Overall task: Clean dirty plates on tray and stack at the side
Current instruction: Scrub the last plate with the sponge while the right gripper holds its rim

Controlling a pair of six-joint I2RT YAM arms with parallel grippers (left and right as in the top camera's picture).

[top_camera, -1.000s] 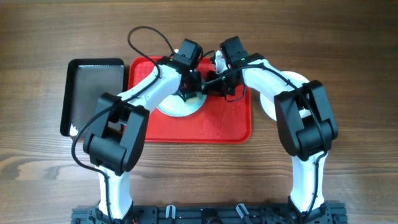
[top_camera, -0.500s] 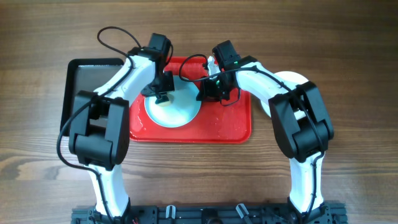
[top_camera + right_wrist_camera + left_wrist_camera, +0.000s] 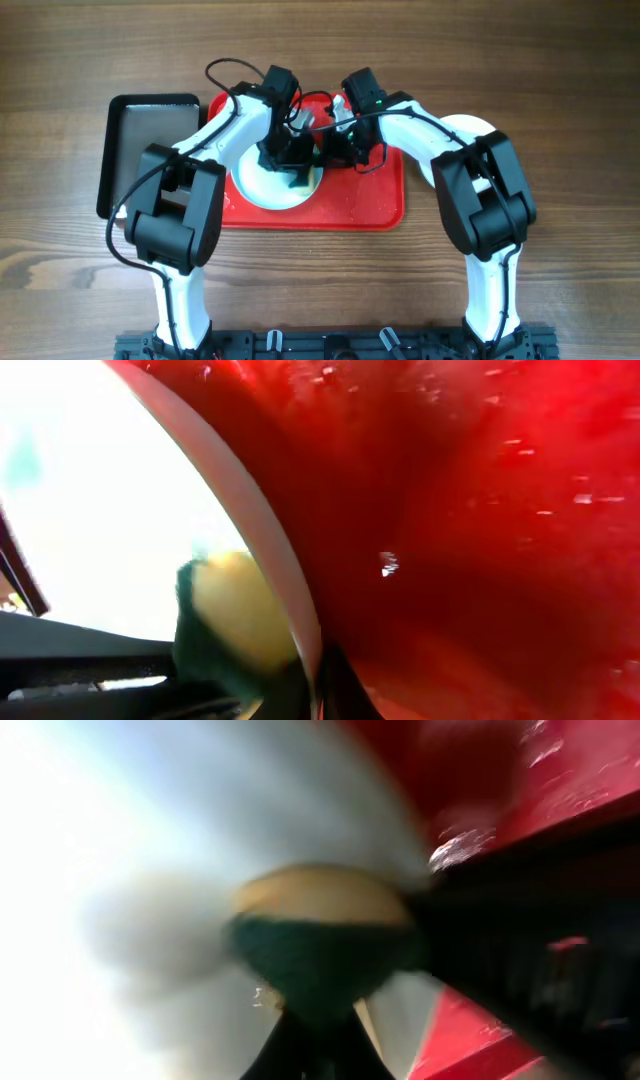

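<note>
1. While the wooden table [image 3: 560, 60] carries everything, the red tray [image 3: 370, 205] lies at its middle, with a black tray [image 3: 150, 140] just beside it on the left.
2. One pale plate [image 3: 260, 185] sits on the red tray's left part; a second plate [image 3: 470, 128] lies on the table at the right, partly under the right arm.
3. The left gripper [image 3: 295, 165] is clamped on a yellow-green sponge [image 3: 320, 945], over the plate.
4. The right gripper [image 3: 333, 152] is closed on the plate's rim.
</note>
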